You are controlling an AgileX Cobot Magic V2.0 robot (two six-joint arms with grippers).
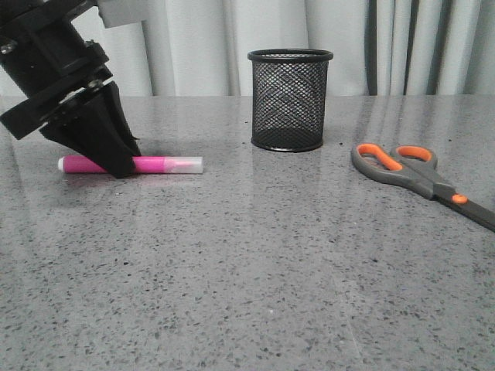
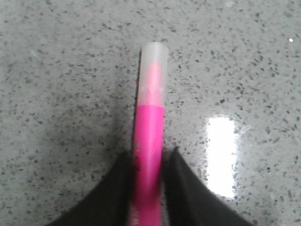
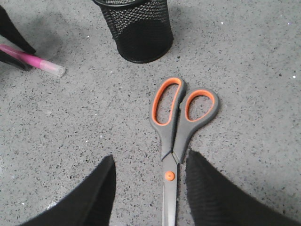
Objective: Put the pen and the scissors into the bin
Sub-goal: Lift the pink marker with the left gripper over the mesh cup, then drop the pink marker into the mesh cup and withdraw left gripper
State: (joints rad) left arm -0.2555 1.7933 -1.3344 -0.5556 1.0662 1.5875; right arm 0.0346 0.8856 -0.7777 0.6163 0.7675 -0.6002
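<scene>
The pink pen (image 1: 155,164) lies flat on the table at the left, its clear cap pointing toward the bin. My left gripper (image 1: 122,168) is down on it; in the left wrist view the two black fingers (image 2: 181,181) press both sides of the pen (image 2: 149,127). The black mesh bin (image 1: 290,99) stands upright at centre back. The scissors (image 1: 410,171) lie flat at the right. My right gripper (image 3: 150,155) is open above the scissors (image 3: 175,127), with the orange pivot and blades between its fingers, closer to one of them. The right gripper is out of the front view.
The grey speckled table (image 1: 247,270) runs to a curtain at the back. The bin (image 3: 136,28) stands just beyond the scissors' handles in the right wrist view, where the pen (image 3: 37,62) and left fingers also show.
</scene>
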